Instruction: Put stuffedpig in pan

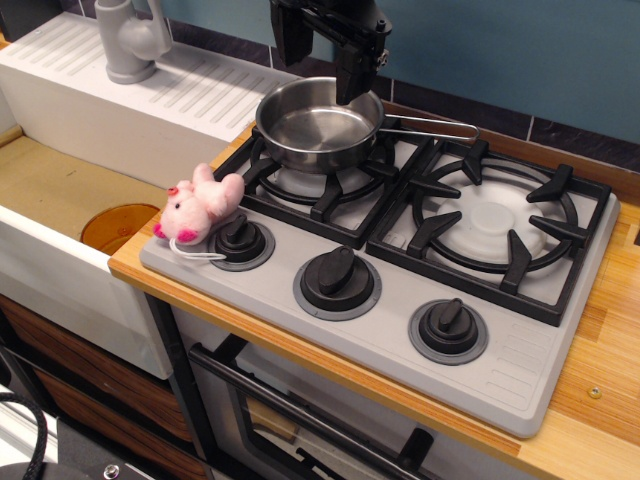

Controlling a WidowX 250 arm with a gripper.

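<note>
I am seen through a single view, set high off the front-right of my worktop (600,400) and angled down and across toward its back-left. It stands fairly near: the stove (400,300) fills most of the picture, the sink (60,190) runs out past the left edge, and my arm (335,35) is cut off by the top border.

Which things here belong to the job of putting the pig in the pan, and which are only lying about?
Belong to the job:
- small light-pink plush pig at the stove's front-left corner
- round shiny steel pan on the back-left burner
- black pincer above the pan

Only lying about:
- three black knobs
- empty right burner grate
- grey faucet
- white sink
</note>
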